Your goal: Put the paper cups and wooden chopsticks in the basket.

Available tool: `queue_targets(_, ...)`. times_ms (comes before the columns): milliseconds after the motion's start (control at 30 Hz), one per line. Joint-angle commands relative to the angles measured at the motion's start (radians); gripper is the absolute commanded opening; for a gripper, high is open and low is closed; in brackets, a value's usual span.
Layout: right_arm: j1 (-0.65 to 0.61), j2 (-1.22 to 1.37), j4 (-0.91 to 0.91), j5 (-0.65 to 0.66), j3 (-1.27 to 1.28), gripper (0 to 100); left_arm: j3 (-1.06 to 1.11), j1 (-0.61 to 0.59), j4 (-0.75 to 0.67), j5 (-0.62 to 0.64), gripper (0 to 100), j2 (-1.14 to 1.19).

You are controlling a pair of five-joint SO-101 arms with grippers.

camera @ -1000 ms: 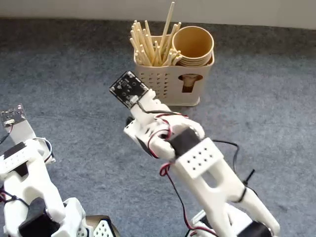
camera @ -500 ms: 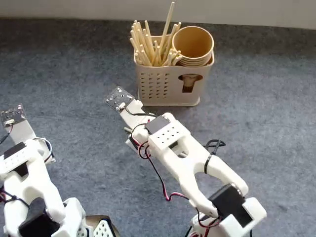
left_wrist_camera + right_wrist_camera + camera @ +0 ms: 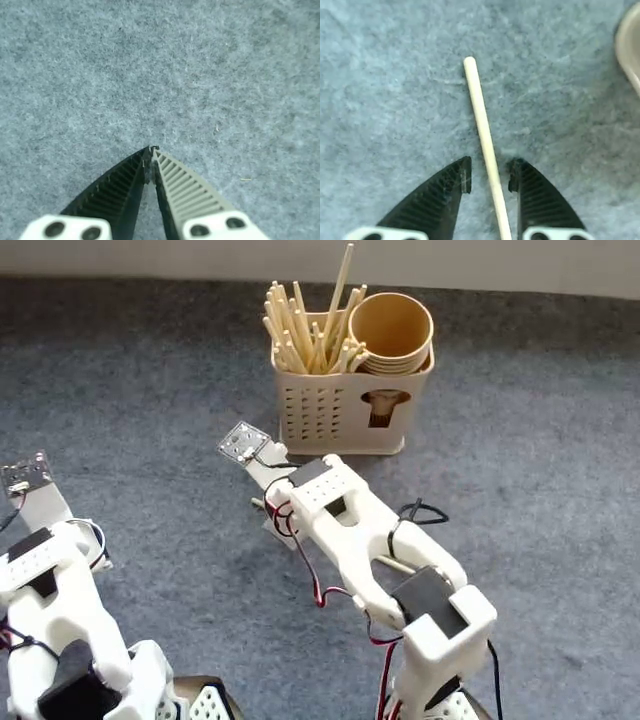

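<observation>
Chopstick [image 3: 482,130]: one loose, flat on carpet [image 3: 540,470], just near side of basket [image 3: 340,415], lying in the gap btwn right gripper [image 3: 489,167] jaws.
Grip: jaws spread, nothing held yet.
Change: right arm [image 3: 340,520] has dropped & folded low over it in the last sec. Lined up, pinch looks next.
Basket: far centre, paper cups [image 3: 392,330] + other chopsticks [image 3: 300,335] already in.
Left gripper [image 3: 151,150]: closed on nothing, over bare carpet, near left.

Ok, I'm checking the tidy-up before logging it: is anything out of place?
Yes: one wooden chopstick lies flat on the carpet, outside the basket, within the open right gripper. The other chopsticks stand in the basket beside the paper cups.
</observation>
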Motion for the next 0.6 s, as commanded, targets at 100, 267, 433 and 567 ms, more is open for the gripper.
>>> queue_targets(100,0.013,0.010,-0.013,0.023,-0.045,0.2,-0.019,0.004,-0.011,-0.008,3,-0.024)
queue_targets(267,0.013,0.007,-0.012,0.023,-0.045,0.6,-0.019,0.004,-0.011,-0.008,3,-0.024)
queue_targets(433,0.013,-0.024,-0.012,0.023,-0.039,0.6,-0.019,0.004,-0.011,-0.008,3,-0.024)
queue_targets(567,0.013,-0.127,-0.010,0.023,-0.031,0.6,-0.019,0.004,-0.011,-0.008,3,-0.024)
